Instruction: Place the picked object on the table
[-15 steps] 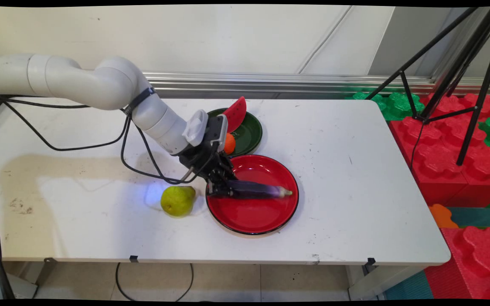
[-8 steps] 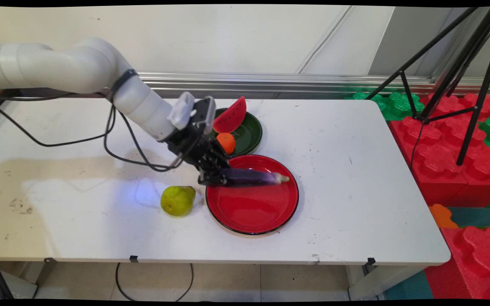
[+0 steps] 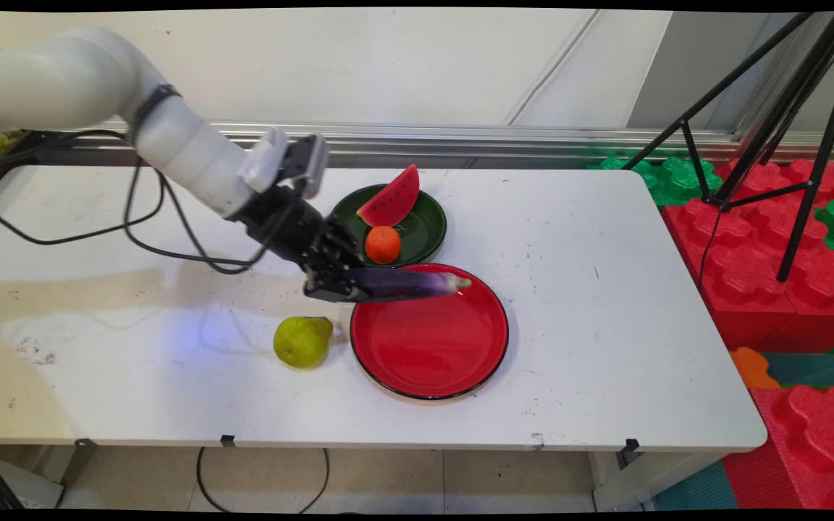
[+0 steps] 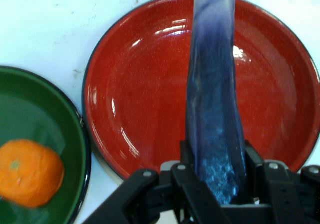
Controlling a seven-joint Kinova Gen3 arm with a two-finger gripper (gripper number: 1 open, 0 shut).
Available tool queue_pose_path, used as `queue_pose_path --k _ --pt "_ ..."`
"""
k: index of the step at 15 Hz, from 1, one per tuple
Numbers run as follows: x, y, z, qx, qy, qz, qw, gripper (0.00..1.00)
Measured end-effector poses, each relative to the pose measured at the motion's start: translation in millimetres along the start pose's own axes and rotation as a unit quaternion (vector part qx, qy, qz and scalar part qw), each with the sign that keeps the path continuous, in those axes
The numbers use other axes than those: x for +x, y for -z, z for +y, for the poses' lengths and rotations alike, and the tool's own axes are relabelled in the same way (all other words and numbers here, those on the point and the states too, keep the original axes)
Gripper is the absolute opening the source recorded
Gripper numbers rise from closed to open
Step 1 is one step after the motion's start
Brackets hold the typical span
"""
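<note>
My gripper point(image 3: 337, 286) is shut on the thick end of a purple eggplant point(image 3: 406, 282), which sticks out level to the right above the far rim of the red plate point(image 3: 431, 347). In the hand view the eggplant point(image 4: 215, 99) runs up the middle over the empty red plate point(image 4: 135, 114), clamped in the gripper point(image 4: 220, 184). Just behind sits a green plate point(image 3: 424, 224) with an orange point(image 3: 383, 244) and a watermelon slice point(image 3: 389, 199). A green pear point(image 3: 302, 341) lies on the table left of the red plate.
The green plate point(image 4: 30, 129) and orange point(image 4: 30, 171) show at the hand view's left. Black cables point(image 3: 156, 231) hang from the arm over the table's left part. A black tripod point(image 3: 772, 116) and red and green foam blocks point(image 3: 772, 246) stand off the table's right end.
The gripper has lifted the eggplant off the red plate and carried it up and back toward the left. The plate now lies empty; the orange and watermelon slice are uncovered.
</note>
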State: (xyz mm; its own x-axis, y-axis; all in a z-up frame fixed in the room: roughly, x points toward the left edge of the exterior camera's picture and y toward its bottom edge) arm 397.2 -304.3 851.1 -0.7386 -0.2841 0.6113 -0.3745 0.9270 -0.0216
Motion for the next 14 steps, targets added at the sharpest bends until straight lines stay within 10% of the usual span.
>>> queue_pose_path --k 14 --pt "-57.1 91.5 1.9 0.048 0.032 -0.07 0.9959 0.0"
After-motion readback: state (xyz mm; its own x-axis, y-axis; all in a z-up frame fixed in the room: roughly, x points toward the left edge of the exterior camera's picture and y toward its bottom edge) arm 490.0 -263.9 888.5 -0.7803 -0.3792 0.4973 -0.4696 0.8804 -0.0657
